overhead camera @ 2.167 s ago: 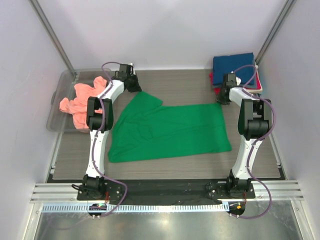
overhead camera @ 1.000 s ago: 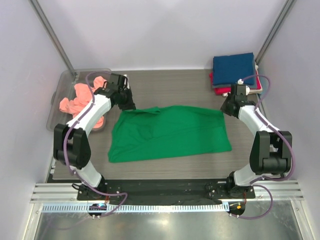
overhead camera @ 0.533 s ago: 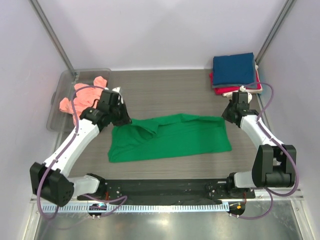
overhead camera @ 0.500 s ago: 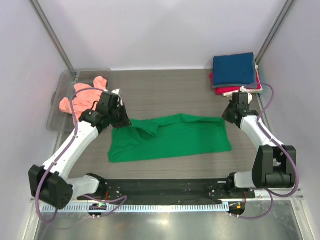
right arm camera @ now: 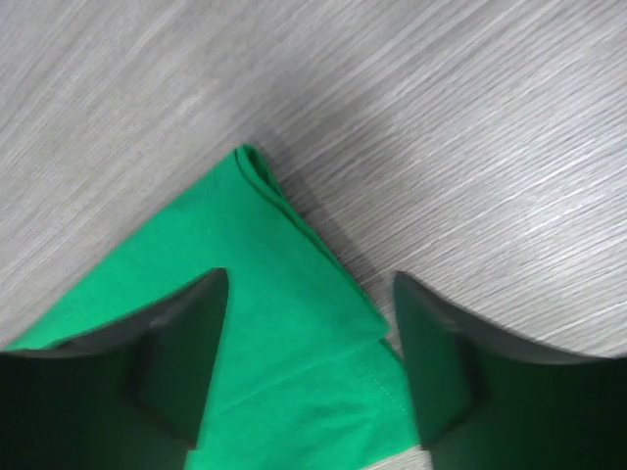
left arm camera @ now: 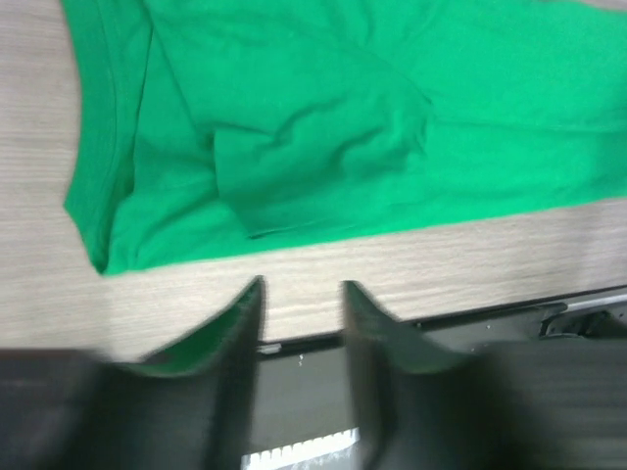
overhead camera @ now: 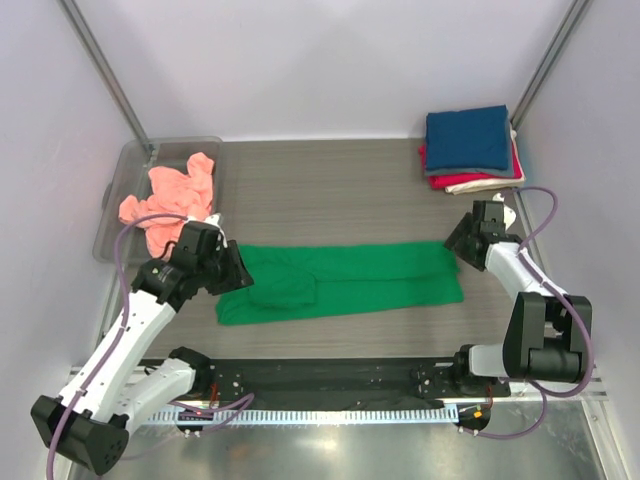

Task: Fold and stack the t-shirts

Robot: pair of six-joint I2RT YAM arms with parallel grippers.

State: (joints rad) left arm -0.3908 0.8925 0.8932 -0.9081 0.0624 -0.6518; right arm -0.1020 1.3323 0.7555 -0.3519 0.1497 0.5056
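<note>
1. Counting from left to right, the top view shows one clear bin holding one bunched salmon-pink t-shirt. One green t-shirt lies on the table, and one stack sits at the far right corner. The stack holds three folded shirts: a navy t-shirt on top, a red t-shirt under it, and a cream-white t-shirt showing at the near edge. That makes five shirts and two arms.
2. Left arm: the elbow hangs low at the near left, and the forearm rises to the left end of the green t-shirt. The left gripper has its jaws parted with nothing between them. Wood grain and the near rail show through the gap, and the cloth lies just beyond the fingertips.
3. Green t-shirt: it lies flat as a long narrow band across the middle of the table, with a sleeve doubled on top near its left end.
4. Right arm: the elbow stands at the near right, and the forearm reaches to the shirt's far right corner. The right gripper has its jaws spread wide, one on each side of the folded corner of the green t-shirt, without clamping it.
5. Change from half a second earlier: both grippers then pinched the far edge shut. That edge now lies on the near half, the band is narrower, and both grippers have let go.
</note>
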